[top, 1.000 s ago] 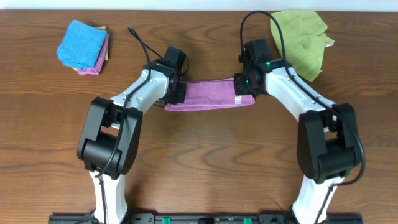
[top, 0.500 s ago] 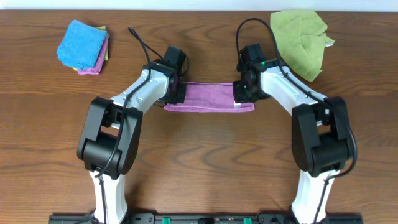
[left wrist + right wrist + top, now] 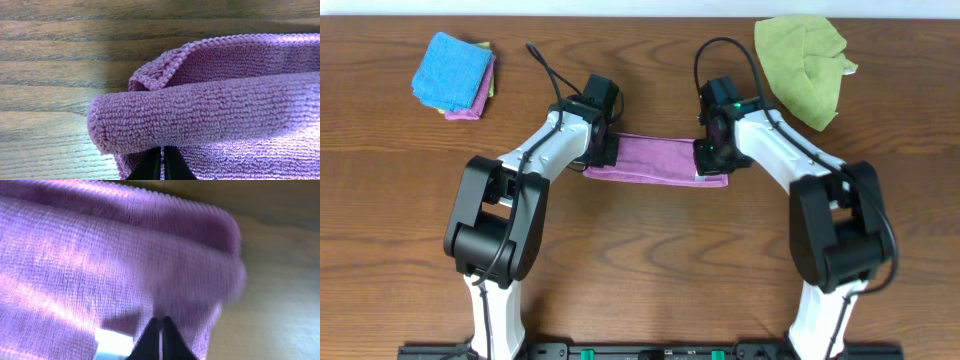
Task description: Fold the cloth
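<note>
A purple cloth [image 3: 658, 158] lies folded into a narrow strip at the table's middle. My left gripper [image 3: 601, 150] is shut on its left end; in the left wrist view the cloth [image 3: 210, 110] rolls over just past the shut jaws [image 3: 162, 156]. My right gripper [image 3: 712, 150] is shut on its right end. In the right wrist view the cloth [image 3: 100, 265] fills the frame, blurred, with a white label [image 3: 114, 343] beside the shut jaws [image 3: 161, 325].
A crumpled green cloth [image 3: 803, 62] lies at the back right. A stack of folded cloths, blue on top [image 3: 454, 72], sits at the back left. Black cables loop behind both wrists.
My right gripper has moved back toward me with the cloth's right end. My left gripper has stayed put.
</note>
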`<state>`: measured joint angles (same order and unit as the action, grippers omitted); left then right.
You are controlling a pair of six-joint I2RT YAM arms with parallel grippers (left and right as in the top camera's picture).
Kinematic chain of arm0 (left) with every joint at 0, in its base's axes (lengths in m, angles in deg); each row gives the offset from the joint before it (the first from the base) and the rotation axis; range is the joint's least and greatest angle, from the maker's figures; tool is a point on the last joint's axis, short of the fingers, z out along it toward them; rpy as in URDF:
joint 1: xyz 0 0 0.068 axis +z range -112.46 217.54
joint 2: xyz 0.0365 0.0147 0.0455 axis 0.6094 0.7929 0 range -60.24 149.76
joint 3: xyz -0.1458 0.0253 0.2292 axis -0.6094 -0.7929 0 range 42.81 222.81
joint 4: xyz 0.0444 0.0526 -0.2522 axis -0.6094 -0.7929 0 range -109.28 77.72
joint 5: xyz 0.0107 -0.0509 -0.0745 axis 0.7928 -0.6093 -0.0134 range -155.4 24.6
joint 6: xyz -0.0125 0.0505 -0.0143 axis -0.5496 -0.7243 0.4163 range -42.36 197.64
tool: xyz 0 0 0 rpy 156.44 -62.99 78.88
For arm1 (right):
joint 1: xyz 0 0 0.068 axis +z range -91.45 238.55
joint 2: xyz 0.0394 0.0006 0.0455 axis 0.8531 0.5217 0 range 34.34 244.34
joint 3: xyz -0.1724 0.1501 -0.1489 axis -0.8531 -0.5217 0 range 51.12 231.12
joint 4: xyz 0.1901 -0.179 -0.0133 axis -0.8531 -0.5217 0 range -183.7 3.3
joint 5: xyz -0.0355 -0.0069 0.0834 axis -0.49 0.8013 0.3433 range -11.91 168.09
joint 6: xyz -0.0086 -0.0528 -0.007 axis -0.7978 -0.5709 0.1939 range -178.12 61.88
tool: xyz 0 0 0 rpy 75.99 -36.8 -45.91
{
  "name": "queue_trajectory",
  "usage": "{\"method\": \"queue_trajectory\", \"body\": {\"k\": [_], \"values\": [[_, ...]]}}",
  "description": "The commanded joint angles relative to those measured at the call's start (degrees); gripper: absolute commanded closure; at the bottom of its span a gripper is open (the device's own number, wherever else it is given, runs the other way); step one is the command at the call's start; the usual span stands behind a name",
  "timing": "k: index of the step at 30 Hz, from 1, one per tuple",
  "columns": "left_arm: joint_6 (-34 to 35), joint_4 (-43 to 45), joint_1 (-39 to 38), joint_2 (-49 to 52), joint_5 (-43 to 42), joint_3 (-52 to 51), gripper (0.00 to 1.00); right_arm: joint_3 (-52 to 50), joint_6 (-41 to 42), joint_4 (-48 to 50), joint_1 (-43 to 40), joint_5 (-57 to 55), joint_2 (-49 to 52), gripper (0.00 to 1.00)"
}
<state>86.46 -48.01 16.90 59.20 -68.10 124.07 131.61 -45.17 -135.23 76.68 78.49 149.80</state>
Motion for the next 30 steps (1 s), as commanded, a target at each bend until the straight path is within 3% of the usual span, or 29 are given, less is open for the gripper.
{"method": "queue_trajectory", "body": {"k": [1, 2, 4, 10, 13, 16, 19, 22, 30], "values": [[0.4, -1.7, 0.3, 2.4, -0.3, -2.0, 0.94, 0.0, -0.9, -1.5, 0.1, 0.8, -8.3, 0.55], [0.4, -1.7, 0.3, 2.4, -0.3, -2.0, 0.94, 0.0, -1.9, -2.3, -0.2, 1.5, -10.1, 0.45], [0.5, -1.5, 0.3, 2.4, -0.3, -2.0, 0.94, 0.0, -2.8, -3.9, -1.0, 1.7, -13.9, 0.36], [0.4, -1.3, 0.3, 2.4, -0.3, -2.0, 0.94, -1.0, -5.8, -11.0, -5.8, 3.3, -25.9, 0.37], [0.4, -1.3, 0.3, 2.4, -0.3, -2.0, 0.94, -8.8, -6.2, -6.8, -11.5, 7.3, -32.5, 0.36], [0.4, -1.3, 0.3, 2.4, -0.3, -2.0, 0.94, -20.0, -9.0, 2.1, -19.7, 22.9, -36.3, 0.34], [0.4, -1.3, 0.3, 2.4, -0.8, -2.0, 0.94, -29.9, -8.9, 12.0, -26.5, 35.5, -35.1, 0.31], [0.4, -1.1, 0.3, 2.4, -1.8, -2.0, 0.95, -33.6, -8.3, 18.0, -28.5, 45.0, -29.7, 0.28], [0.4, -0.7, 0.3, 2.4, -1.9, -2.0, 0.94, -30.5, -1.5, 32.3, -23.8, 48.6, -13.1, 0.25]]}}
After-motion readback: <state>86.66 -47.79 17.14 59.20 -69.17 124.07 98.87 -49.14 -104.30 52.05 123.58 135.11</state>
